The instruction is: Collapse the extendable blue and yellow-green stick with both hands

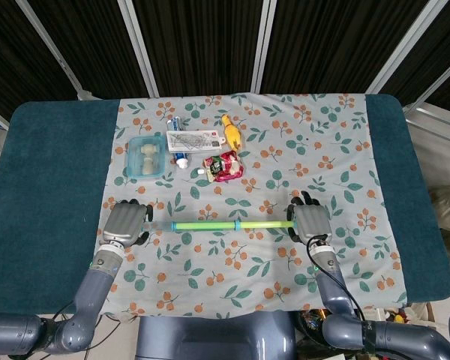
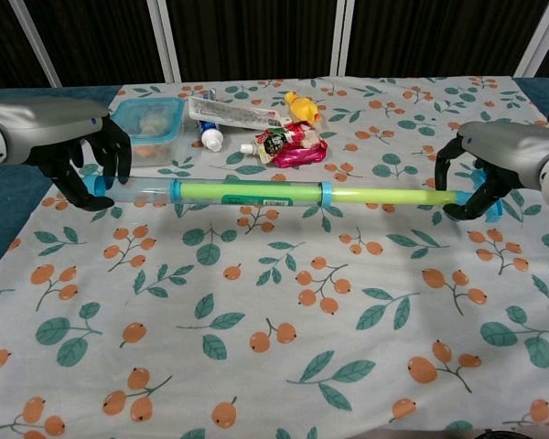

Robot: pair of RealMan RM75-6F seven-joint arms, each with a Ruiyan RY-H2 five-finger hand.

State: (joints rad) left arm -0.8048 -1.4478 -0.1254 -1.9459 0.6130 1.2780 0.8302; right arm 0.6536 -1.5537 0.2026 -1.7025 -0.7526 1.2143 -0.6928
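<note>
Left hand (image 2: 84, 157) and right hand (image 2: 483, 174) each grasp 1 end of stick (image 2: 256, 192), near the snack pouch (image 2: 291, 144).

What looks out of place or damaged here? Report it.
Nothing stands out. The blue and yellow-green telescopic stick runs straight between the left hand and right hand. The blue-lidded plastic box, toothpaste tube and red snack pouch lie tidy behind it.
</note>
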